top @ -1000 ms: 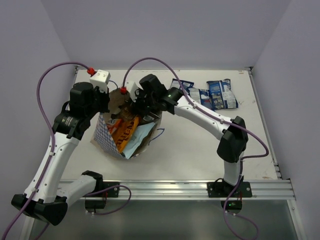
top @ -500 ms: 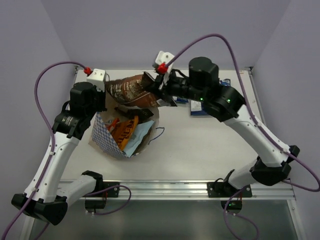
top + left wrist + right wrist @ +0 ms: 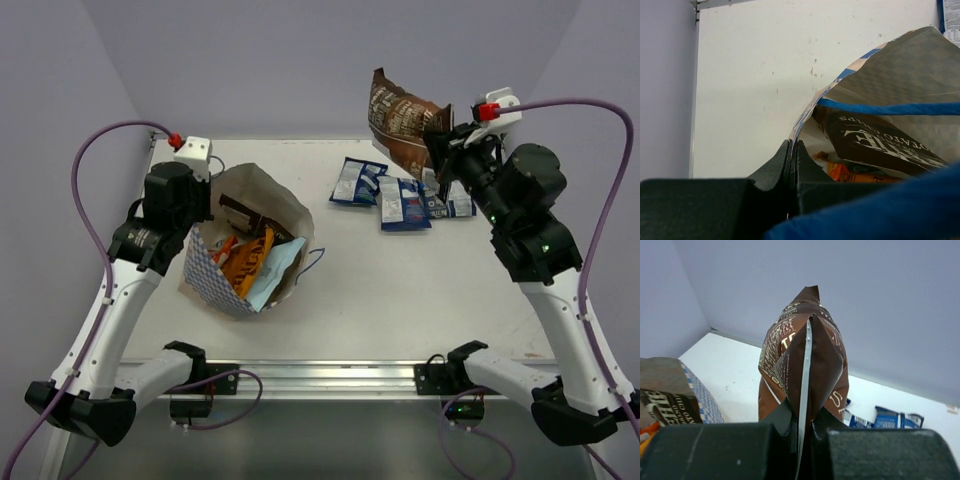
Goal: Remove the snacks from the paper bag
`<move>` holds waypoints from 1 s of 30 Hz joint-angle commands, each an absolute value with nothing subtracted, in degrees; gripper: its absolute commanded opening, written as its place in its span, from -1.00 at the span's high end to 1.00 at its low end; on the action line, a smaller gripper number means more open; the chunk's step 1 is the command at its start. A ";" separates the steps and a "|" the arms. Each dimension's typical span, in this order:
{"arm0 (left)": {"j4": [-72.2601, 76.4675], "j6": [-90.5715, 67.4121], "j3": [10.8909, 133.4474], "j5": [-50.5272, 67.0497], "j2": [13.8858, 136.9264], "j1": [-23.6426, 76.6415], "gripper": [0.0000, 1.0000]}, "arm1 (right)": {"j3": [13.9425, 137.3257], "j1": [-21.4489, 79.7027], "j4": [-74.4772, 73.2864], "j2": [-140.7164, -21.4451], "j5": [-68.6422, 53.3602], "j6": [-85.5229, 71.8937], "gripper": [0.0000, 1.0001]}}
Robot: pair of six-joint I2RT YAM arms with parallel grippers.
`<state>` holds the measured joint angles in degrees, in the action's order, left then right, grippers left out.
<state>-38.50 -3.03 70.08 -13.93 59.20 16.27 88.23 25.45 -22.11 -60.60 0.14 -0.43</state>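
The paper bag (image 3: 270, 195) lies open on the left of the table, its checkered band (image 3: 212, 272) near me. Inside it show a dark brown packet (image 3: 243, 212), orange packets (image 3: 250, 262) and a light blue packet (image 3: 285, 262). My left gripper (image 3: 793, 148) is shut on the bag's rim (image 3: 805, 117). My right gripper (image 3: 802, 412) is shut on the sealed edge of a dark brown snack packet (image 3: 400, 125), held high above the table's far right. Three blue packets (image 3: 402, 203) lie on the table below it.
The blue packets lie in a row at the back right, from one by the middle (image 3: 355, 182) to one under my right arm (image 3: 455, 200). A thin blue cord handle (image 3: 318, 262) trails from the bag. The table's metal front rail (image 3: 340, 375) runs between the arm bases.
My right gripper has lifted the dark brown packet out of the bag and carried it up and right, above the blue packets. My left gripper still holds the bag's rim.
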 commanded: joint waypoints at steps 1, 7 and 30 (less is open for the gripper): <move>-34.54 -3.78 72.86 -15.21 58.36 16.52 1.00 | 81.59 22.77 -16.96 -60.47 3.43 -7.20 1.00; -34.19 -3.17 74.00 -14.15 58.27 16.52 1.00 | 68.68 21.71 -12.25 -63.81 -18.03 -15.98 1.00; -34.80 -1.58 73.74 -9.32 57.74 16.61 1.00 | 83.72 32.32 -24.43 -70.64 -5.36 -2.30 -0.80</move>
